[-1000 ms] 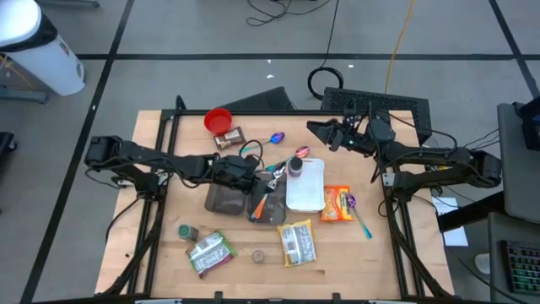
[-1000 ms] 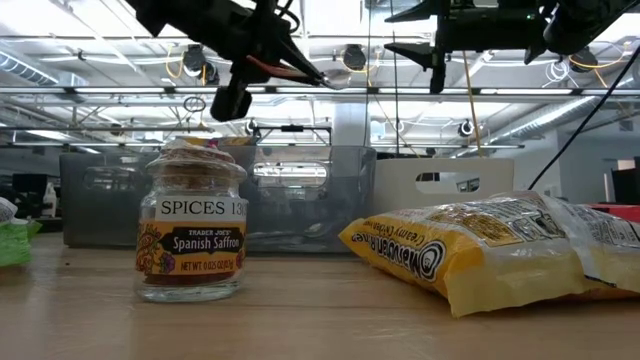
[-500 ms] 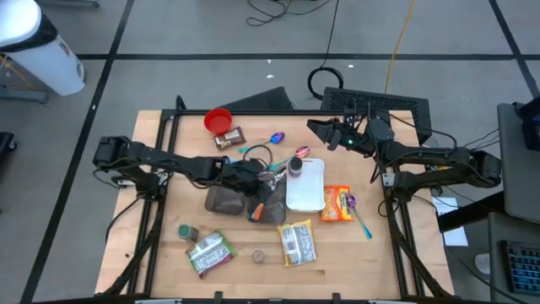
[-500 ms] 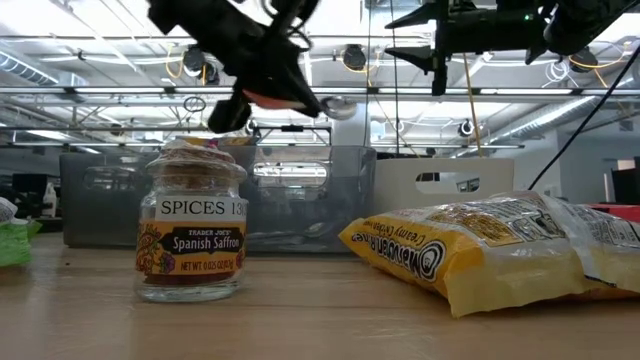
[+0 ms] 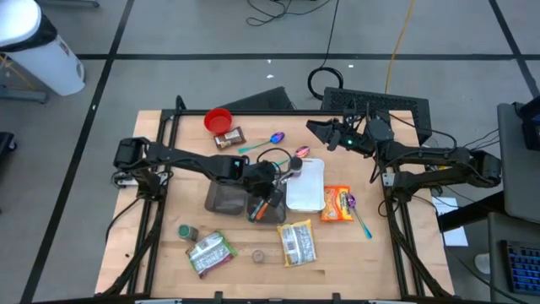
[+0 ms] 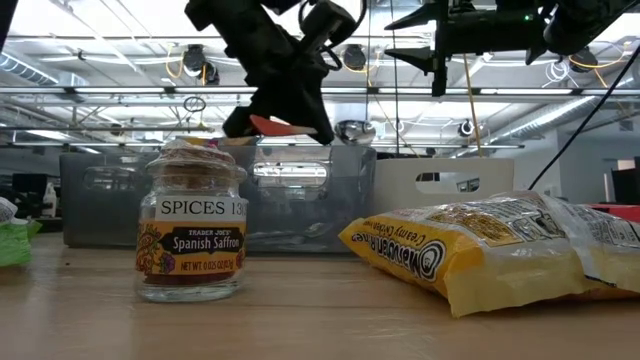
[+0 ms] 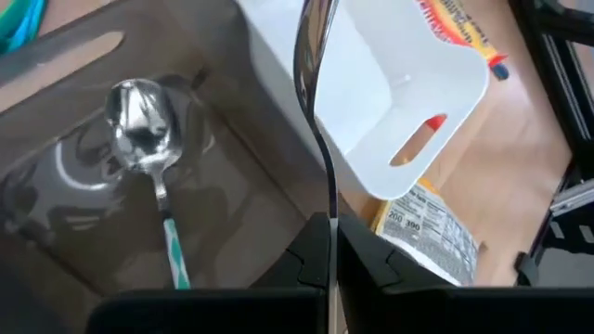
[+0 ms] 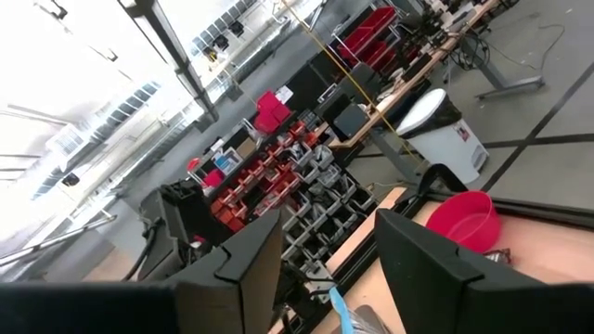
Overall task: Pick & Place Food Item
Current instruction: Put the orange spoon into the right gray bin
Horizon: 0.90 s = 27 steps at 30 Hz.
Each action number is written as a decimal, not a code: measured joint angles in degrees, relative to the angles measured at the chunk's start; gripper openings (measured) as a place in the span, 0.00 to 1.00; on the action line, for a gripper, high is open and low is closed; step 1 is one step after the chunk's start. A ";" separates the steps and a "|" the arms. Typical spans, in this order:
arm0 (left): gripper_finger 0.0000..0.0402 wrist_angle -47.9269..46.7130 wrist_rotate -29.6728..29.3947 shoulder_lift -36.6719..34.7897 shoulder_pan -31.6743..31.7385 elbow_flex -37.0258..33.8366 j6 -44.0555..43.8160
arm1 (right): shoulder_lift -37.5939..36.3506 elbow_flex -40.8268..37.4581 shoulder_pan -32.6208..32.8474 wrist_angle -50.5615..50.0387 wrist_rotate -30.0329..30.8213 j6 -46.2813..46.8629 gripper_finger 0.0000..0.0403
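Left gripper [image 5: 272, 190] clamped tight, reaching toward three o'clock; right gripper [image 5: 314, 129] parted, raised at one o'clock.

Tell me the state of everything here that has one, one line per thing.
Left pincer: shut on a spoon handle, above the dark bin.
Held spoon: in the air, clear of the table.
Right pincer: open, empty, raised at the table's back.
Dark bin: holds a teal-handled spoon.
Spice jar: upright, lid on.
Yellow bag: lying flat.
Red bowl: upright.
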 joint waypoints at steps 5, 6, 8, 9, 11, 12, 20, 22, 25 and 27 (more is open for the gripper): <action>0.01 -2.62 -0.36 -0.01 -0.53 -0.07 -2.58 | 0.00 0.00 0.00 -0.03 -0.07 0.00 0.41; 0.01 -2.73 -0.40 -0.01 -0.70 -0.07 -2.97 | 0.00 0.00 0.00 -0.07 -0.07 0.00 0.41; 0.01 -3.08 -0.80 -0.01 -1.00 -0.07 -3.89 | 0.00 0.00 0.00 -0.07 -0.07 0.00 0.41; 0.01 -3.25 -0.81 -0.01 -1.10 -0.07 -4.00 | 0.00 0.00 0.00 -0.07 -0.07 -0.04 0.41; 0.02 -3.77 -0.87 -0.01 -1.19 -0.07 -4.60 | 0.00 0.00 0.00 -0.11 -0.07 -0.13 0.41; 0.02 -4.49 -1.00 -0.01 -1.21 -0.07 -4.94 | 0.00 0.00 0.00 -0.20 -0.04 -0.15 0.41; 0.02 -4.85 -1.43 1.79 -0.72 -0.11 -3.97 | 0.01 0.00 0.00 -0.57 -0.07 -0.16 0.41; 0.02 -5.98 -1.44 2.04 -0.73 -0.22 -3.24 | 0.02 0.00 0.00 -0.66 -0.07 -0.02 0.41; 0.01 -5.46 -1.41 2.81 -0.71 -0.13 -2.71 | 0.02 0.00 0.00 -0.83 -0.07 -0.02 0.41; 0.02 -5.93 -0.97 3.45 -0.71 -0.13 -2.37 | 0.02 0.00 0.01 -0.83 -0.04 0.00 0.41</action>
